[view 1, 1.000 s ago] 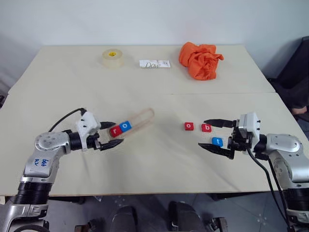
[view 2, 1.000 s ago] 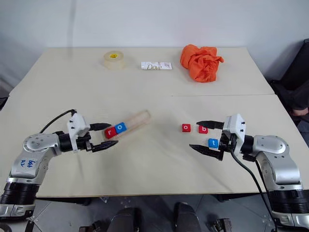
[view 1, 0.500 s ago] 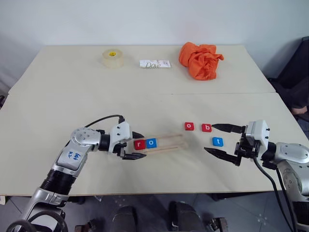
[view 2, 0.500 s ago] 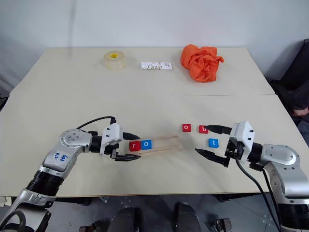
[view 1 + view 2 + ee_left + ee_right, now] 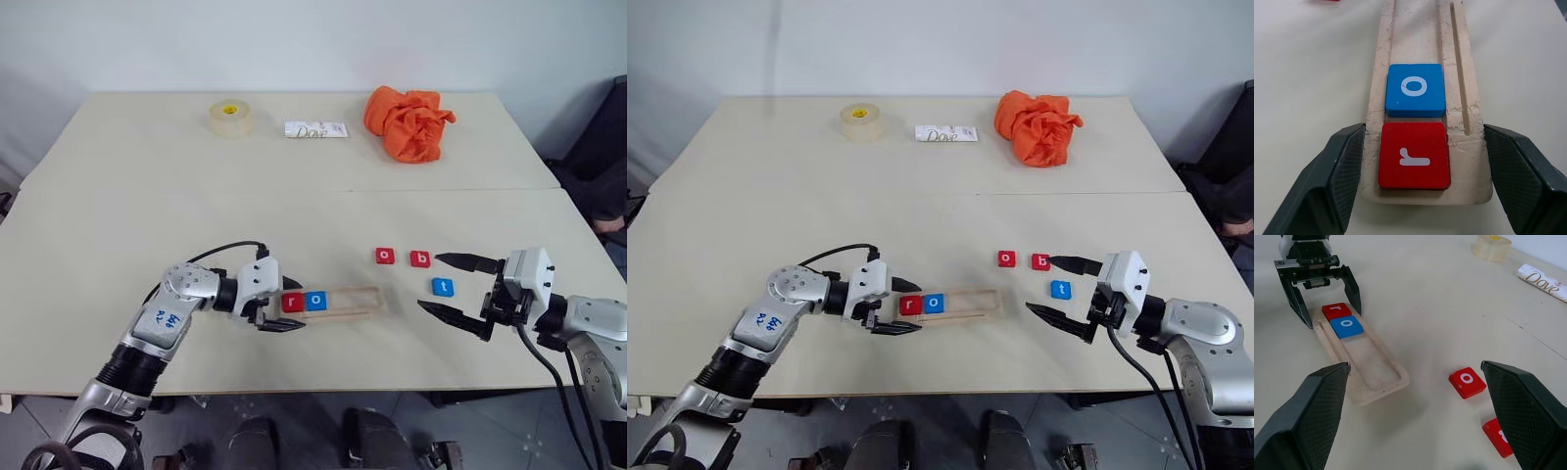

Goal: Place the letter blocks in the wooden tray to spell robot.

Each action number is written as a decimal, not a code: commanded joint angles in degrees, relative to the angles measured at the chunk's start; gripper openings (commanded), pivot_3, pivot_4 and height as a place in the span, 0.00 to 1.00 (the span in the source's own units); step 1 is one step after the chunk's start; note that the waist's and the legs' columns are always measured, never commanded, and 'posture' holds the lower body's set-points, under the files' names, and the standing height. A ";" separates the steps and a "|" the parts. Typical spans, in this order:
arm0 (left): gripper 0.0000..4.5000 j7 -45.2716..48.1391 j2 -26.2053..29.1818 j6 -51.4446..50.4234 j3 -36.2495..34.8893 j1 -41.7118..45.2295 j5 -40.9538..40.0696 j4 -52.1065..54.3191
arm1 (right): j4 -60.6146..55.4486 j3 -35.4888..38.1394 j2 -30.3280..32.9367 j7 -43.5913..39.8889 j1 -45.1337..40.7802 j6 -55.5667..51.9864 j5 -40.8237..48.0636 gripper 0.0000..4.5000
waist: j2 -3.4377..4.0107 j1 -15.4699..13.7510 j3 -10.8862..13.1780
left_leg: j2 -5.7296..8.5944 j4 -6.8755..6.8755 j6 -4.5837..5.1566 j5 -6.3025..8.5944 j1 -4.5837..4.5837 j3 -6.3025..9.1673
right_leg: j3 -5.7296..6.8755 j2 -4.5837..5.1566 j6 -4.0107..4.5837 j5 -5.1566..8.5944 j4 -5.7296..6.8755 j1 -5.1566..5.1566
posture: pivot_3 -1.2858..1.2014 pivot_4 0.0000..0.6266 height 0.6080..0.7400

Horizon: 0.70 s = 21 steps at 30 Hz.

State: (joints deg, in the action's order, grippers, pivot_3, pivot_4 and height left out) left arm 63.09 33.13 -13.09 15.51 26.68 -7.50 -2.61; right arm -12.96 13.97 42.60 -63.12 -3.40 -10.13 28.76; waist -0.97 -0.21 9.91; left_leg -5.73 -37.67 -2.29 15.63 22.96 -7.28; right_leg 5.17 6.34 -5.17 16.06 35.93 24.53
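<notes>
From the head, the wooden tray (image 5: 333, 302) lies on the surface (image 5: 147, 215) holding red r (image 5: 291, 302) and blue o (image 5: 314, 301); red o (image 5: 384, 256), b (image 5: 419, 258), t (image 5: 442, 287) remain loose. Left wrist: left hand (image 5: 1420, 183) straddles the tray end, both fingers touching. Right wrist: right hand (image 5: 1415, 423) wide open, empty.

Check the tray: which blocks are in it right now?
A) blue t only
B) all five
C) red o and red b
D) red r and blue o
D: the red r and blue o lie side by side at one end of the wooden tray, between the fingers of the left gripper; the red o, red b and blue t lie on the table.
</notes>
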 commanded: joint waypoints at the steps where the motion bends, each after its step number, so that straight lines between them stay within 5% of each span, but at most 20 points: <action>1: 0.76 0.02 -1.39 0.13 1.08 1.88 0.36 2.06 | -1.28 1.72 0.99 0.27 -0.08 0.25 0.95 1.00 | 0.00 -0.05 0.00 | 0.00 -0.03 0.00 0.00 0.01 0.00 | 0.00 0.00 -0.01 0.00 0.00 0.00 | 0.52 0.24 1.00; 12: 0.76 -0.07 -3.31 -0.23 3.34 3.62 2.01 1.16 | -2.33 1.31 0.52 1.27 0.27 0.06 0.95 1.00 | 0.00 -0.57 0.00 | -0.01 -0.13 0.02 0.01 0.07 0.03 | 0.00 -0.02 -0.04 -0.02 0.02 0.00 | 0.52 0.24 1.00; 15: 0.97 -0.80 -3.75 -0.67 3.35 3.81 2.28 1.28 | -2.30 1.39 0.46 1.36 0.59 0.27 0.95 1.00 | 0.00 -0.82 0.00 | 0.00 -0.17 0.03 0.01 0.09 0.03 | 0.00 -0.01 -0.05 -0.03 0.02 0.00 | 0.52 0.24 1.00; 21: 0.99 -1.06 -2.01 -2.43 1.73 2.88 1.53 3.93 | -1.47 1.95 0.65 1.59 0.55 0.50 0.95 1.00 | 0.00 -1.07 0.00 | -0.01 -0.23 0.05 0.03 0.11 0.04 | -0.01 -0.01 -0.06 -0.03 0.02 0.00 | 0.52 0.24 1.00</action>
State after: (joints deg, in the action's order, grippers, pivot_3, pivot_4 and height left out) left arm 62.09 30.46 -15.42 18.78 29.45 -5.23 -1.17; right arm -13.33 13.97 42.59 -61.74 -2.97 -10.16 28.75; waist -0.97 -1.28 9.91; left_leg -5.73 -37.91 -2.24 15.67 23.08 -7.24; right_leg 5.16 6.33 -5.23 16.02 35.95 24.53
